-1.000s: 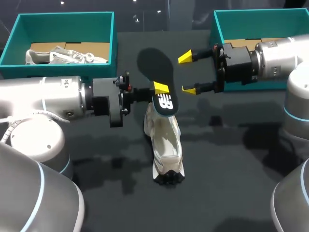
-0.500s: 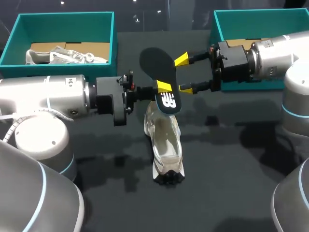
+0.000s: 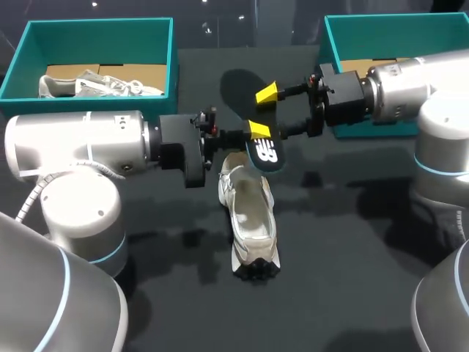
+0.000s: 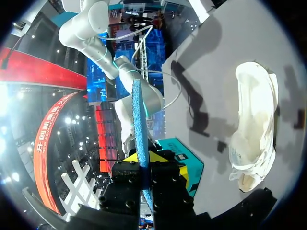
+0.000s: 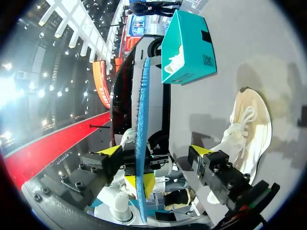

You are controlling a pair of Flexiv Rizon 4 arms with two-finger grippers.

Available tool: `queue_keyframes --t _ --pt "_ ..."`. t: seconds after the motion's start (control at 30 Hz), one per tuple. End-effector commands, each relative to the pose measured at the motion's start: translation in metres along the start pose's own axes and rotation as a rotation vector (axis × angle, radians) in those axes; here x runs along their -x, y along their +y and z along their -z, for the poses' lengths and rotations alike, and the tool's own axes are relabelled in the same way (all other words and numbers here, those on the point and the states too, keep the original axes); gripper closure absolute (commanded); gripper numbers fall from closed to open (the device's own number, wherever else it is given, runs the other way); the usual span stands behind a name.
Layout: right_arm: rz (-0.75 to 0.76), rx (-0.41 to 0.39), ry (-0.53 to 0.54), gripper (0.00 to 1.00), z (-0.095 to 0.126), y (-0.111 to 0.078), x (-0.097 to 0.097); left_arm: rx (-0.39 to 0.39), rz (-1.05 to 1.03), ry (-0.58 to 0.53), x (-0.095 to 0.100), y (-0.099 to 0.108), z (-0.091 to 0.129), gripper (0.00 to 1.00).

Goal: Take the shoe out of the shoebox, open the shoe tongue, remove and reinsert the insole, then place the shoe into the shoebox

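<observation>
A dark insole [image 3: 242, 99] with a blue underside hangs edge-on above the table, held near its heel end by my left gripper [image 3: 256, 132], which is shut on it. My right gripper [image 3: 264, 112] comes in from the right and stands open, one yellow-tipped finger on each side of the insole, neither touching it. In the right wrist view the insole [image 5: 142, 115] stands upright between the spread fingers of the right gripper [image 5: 153, 152]. In the left wrist view the left gripper [image 4: 146, 165] clamps the insole [image 4: 139, 120]. The cream shoe [image 3: 249, 213] lies on the table below.
A teal shoebox [image 3: 173, 66] at the back left holds a second pale shoe [image 3: 99, 84]. Another teal shoebox [image 3: 333, 51] stands at the back right, behind my right arm. Dark table surface surrounds the cream shoe [image 4: 254, 134].
My left gripper carried the insole rightward. My right gripper moved left until its fingers straddle the insole, and they have narrowed slightly.
</observation>
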State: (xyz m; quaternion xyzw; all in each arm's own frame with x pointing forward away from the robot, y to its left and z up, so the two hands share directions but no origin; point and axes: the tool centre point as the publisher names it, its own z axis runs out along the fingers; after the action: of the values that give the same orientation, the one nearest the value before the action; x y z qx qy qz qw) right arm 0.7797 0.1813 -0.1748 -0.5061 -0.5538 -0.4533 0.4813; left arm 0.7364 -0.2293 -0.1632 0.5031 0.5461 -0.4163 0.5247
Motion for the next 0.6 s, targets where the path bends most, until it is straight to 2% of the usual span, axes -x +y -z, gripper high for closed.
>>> queue_keyframes --t 0.03,0.07,0.2,0.47,0.6 --pt "0.0 0.002 -0.008 0.3 -0.0057 -0.0033 -0.0021 0.01 -0.001 0.001 -0.0022 0.0024 -0.0079 1.0" --pt "0.0 0.0 -0.008 0.37 -0.0061 -0.0043 -0.0023 0.013 -0.003 0.002 -0.0025 0.0028 -0.008 1.0" --pt "0.002 -0.003 -0.008 0.51 -0.0071 -0.0082 -0.0029 0.013 -0.005 0.003 -0.0032 0.0032 -0.0086 1.0" --pt "0.001 -0.007 -0.01 0.58 -0.0085 -0.0097 -0.0043 0.016 -0.009 0.008 -0.0065 0.0021 -0.0102 1.0" --pt "-0.002 -0.005 -0.012 0.67 -0.0082 -0.0108 -0.0041 0.017 -0.009 0.011 -0.0078 0.0012 -0.0108 1.0"
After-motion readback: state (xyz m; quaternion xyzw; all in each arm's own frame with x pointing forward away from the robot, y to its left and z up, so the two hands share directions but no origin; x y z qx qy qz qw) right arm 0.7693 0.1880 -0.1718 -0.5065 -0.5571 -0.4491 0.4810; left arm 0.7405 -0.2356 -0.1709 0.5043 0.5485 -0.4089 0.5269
